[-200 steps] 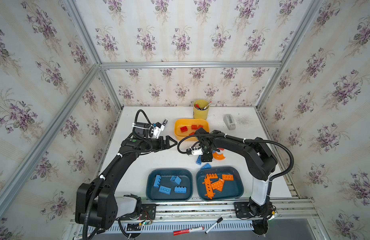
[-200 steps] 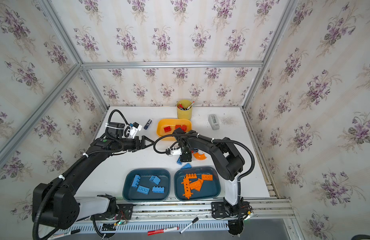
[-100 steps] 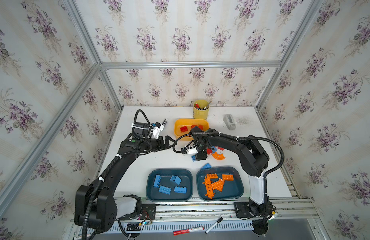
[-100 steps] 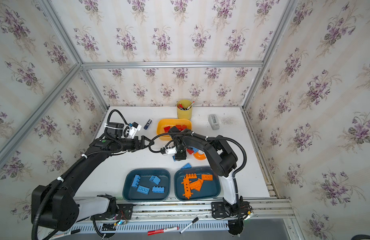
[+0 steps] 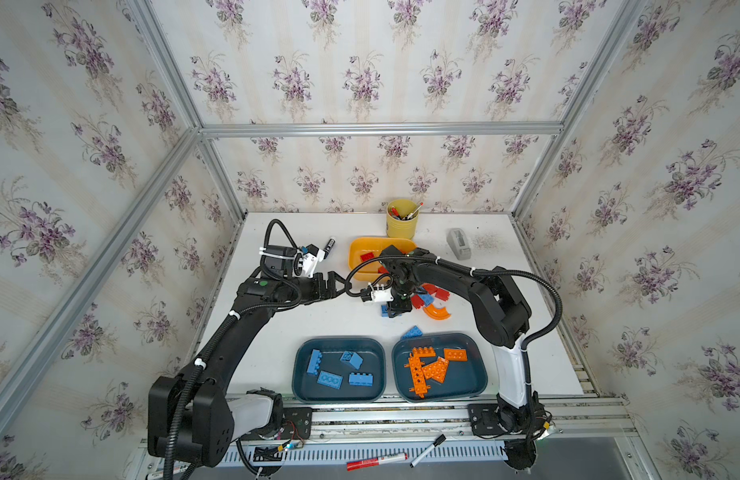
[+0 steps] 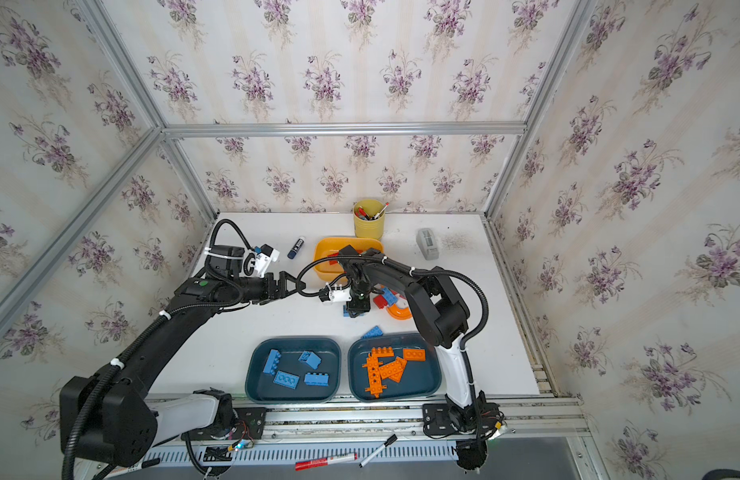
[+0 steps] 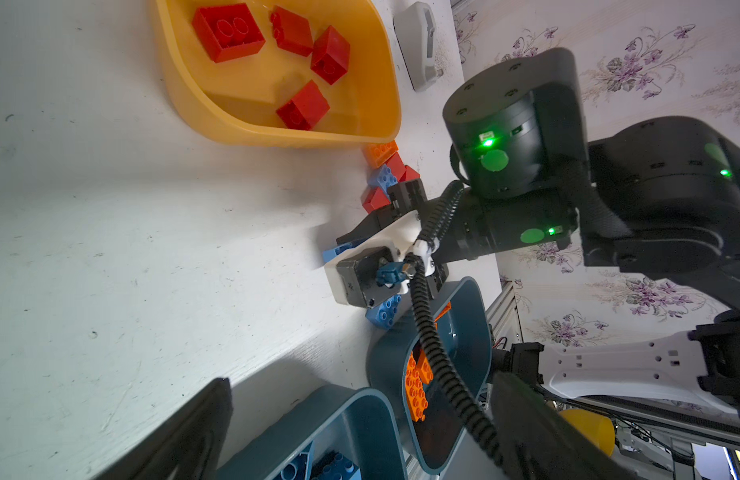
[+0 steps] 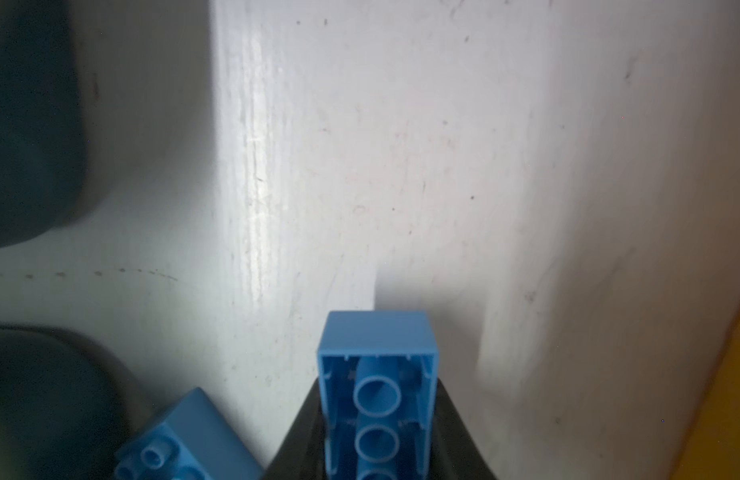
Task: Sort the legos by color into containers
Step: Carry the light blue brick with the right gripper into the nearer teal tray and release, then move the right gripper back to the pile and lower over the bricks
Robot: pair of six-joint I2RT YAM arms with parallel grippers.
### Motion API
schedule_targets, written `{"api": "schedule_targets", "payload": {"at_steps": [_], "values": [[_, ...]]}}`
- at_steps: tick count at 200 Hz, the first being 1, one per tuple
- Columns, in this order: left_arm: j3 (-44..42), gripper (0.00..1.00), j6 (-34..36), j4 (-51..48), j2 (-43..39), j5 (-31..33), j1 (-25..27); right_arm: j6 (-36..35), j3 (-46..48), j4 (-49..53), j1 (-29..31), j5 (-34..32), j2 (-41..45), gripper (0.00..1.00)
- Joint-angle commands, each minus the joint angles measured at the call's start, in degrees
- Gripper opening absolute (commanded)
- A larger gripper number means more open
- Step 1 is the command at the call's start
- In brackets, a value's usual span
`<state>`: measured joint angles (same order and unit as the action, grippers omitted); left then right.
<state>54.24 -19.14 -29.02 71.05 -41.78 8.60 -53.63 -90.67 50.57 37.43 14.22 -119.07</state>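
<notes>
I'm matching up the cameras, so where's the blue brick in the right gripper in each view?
Top view: blue brick peeks out beside the right gripper, mid-table.
Top view: same spot.
Left wrist: a blue sliver under the gripper.
Right wrist: close up, hollow side showing.
Shared landmark: yellow tub.

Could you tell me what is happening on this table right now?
The robot is sorting Lego bricks by color. Its right tool is shut on a blue brick next to the loose pile. The left tool hovers open nearby, holding nothing. The tub of blue bricks holds four, the tub of orange bricks several, and the yellow tub red ones. A curved orange piece is among those not yet sorted.
</notes>
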Motion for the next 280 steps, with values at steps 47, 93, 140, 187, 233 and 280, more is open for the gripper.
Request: {"api": "schedule_targets", "payload": {"at_steps": [47,93,140,187,233,280], "values": [[-0.5,0.99,1.4,-1.6,-2.4,0.6,-0.9,7.6,5.2,-3.0,3.9,9.6,15.5,0.21],[-1.1,0.99,1.4,-1.9,-3.0,0.5,-1.2,13.5,13.5,-7.3,14.4,9.8,23.3,0.21],[-1.8,0.99,1.3,-1.9,-3.4,0.5,-1.2,14.4,17.4,-9.9,23.4,7.7,21.5,0.23],[-2.6,0.99,1.5,-1.9,-4.4,0.9,-1.2,12.0,17.1,-11.1,25.0,3.1,18.1,0.45],[-2.2,0.99,1.5,-1.9,-4.4,0.6,-1.3,12.2,18.2,-13.1,21.1,2.4,23.2,0.64],[-1.8,0.99,1.7,-1.9,-3.5,0.3,-1.3,16.1,18.8,-9.5,8.2,1.1,28.0,0.65]]}}
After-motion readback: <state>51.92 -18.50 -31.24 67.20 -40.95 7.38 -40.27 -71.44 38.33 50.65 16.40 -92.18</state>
